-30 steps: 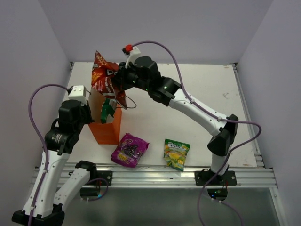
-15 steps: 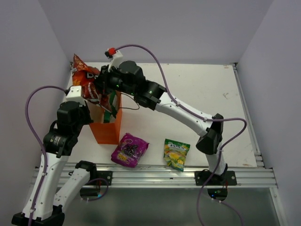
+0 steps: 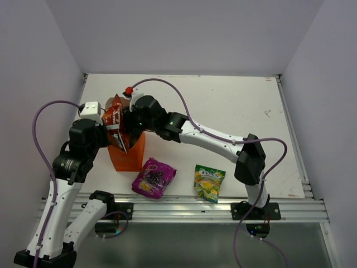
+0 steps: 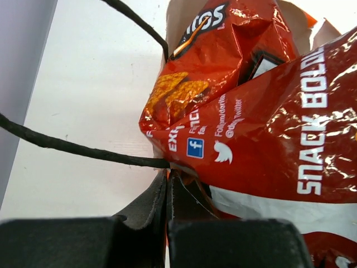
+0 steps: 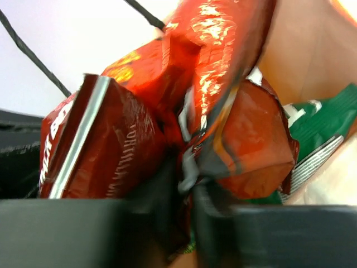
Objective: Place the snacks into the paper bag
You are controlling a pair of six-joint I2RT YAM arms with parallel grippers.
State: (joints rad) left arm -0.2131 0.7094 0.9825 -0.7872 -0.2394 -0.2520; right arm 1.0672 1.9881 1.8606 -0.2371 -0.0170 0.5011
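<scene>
The white tabletop carries the orange paper bag, upright at the left. The left tool is clenched on its rim (just where a dark cord handle meets the paper). The red Doritos bag sits crumpled in the bag's mouth, its foil grasped by the right tool. A green-and-white chip bag lies inside. The purple packet and the smaller yellow-green packet lie outside on the tabletop, towards its near edge.
</scene>
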